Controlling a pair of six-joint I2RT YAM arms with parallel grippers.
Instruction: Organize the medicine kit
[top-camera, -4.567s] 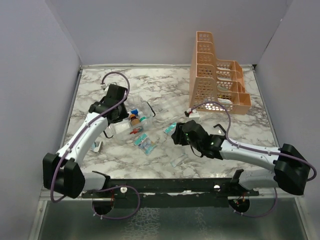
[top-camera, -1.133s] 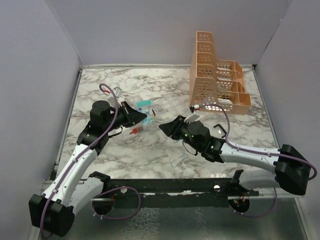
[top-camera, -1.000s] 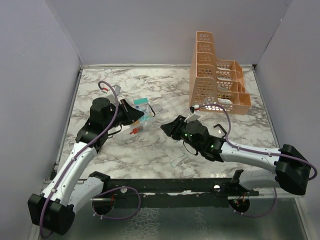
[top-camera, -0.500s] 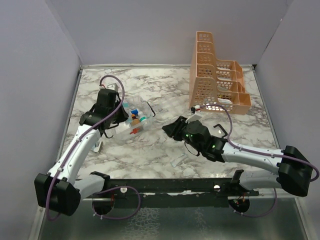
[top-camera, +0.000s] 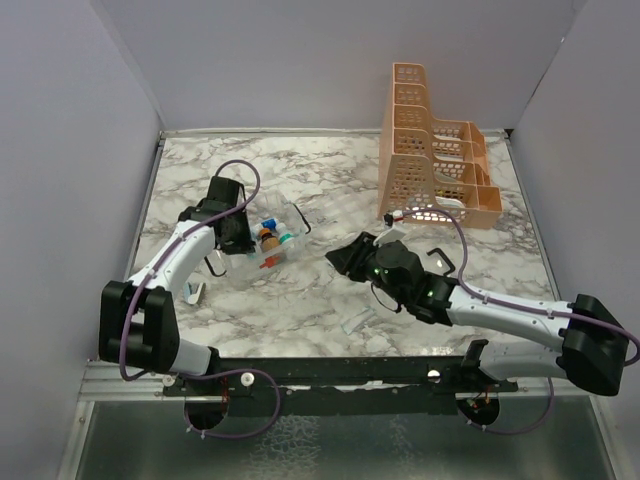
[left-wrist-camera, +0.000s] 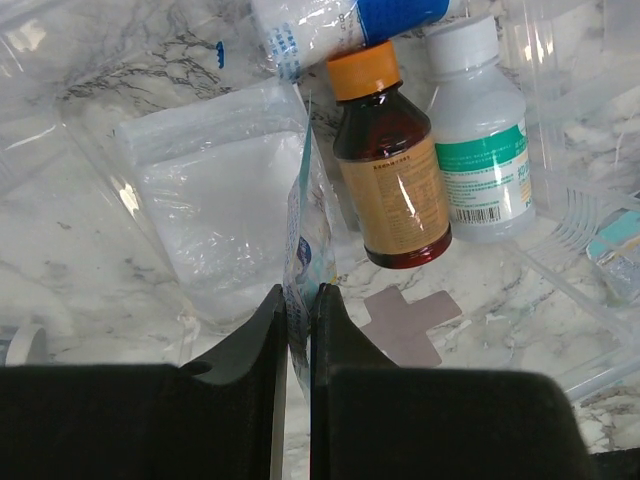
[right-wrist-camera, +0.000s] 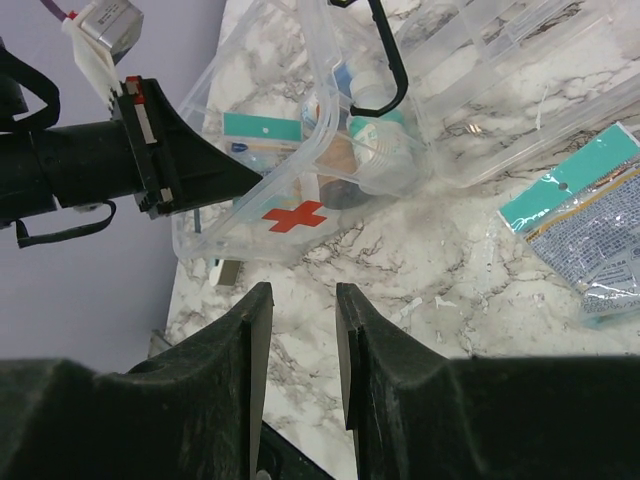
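The medicine kit lay open at about nine o'clock from the middle of the worktop. Within the last second the left claw had come down from a raised pose and now hung inside the box. It was clamped on a thin sachet, held edge-on beside a brown bottle. The sachet looked ready to be released there. The right claw, fingers apart and empty, had risen at the kit's three o'clock, and another loose sachet lay nearby.
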